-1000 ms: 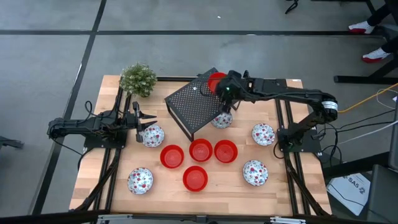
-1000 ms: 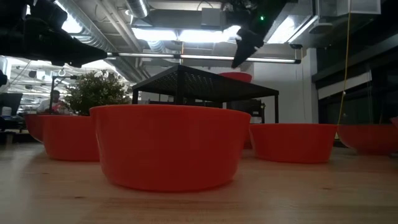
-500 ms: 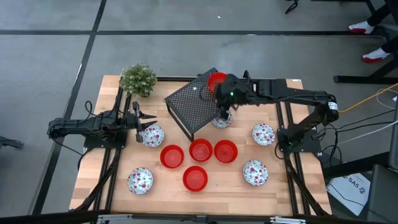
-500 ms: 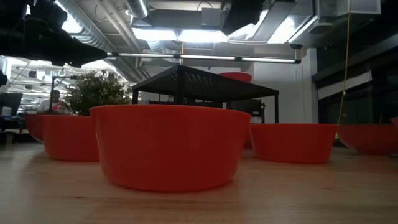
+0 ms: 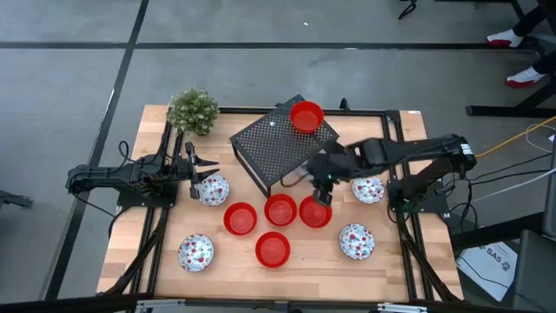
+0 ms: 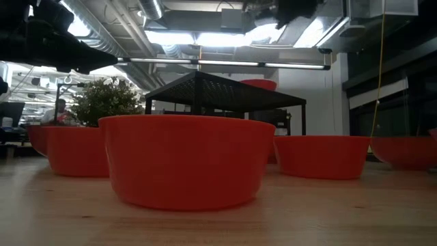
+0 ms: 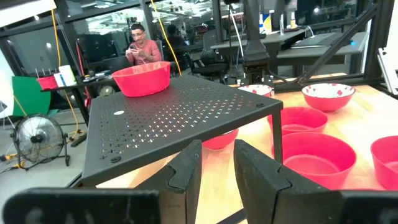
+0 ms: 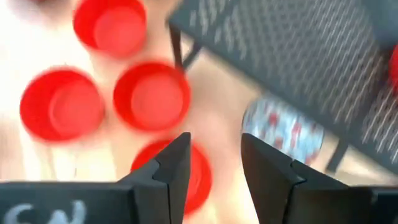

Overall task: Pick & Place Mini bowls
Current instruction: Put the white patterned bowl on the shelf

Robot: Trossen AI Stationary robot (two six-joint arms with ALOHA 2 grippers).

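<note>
- Wooden table [image 5: 130, 252] holds a black perforated rack [image 5: 278, 149], a small plant [image 5: 193, 110] and scattered mini bowls.
- One red bowl [image 5: 306, 116] sits on the rack's far corner, likely a placed one; four red bowls [image 5: 280, 209] cluster in front of the rack, speckled bowls [image 5: 367, 187] out to the sides, one speckled bowl [image 8: 283, 130] under the rack.
- Right hand [image 5: 321, 187] hangs empty, fingers narrowly apart, high above the rightmost red bowl [image 5: 315, 211] of the cluster, probably the next pick.
- Left hand [image 5: 193, 167] waits at the left edge, fingers narrowly parted, empty, beside a speckled bowl [image 5: 214, 189].
</note>
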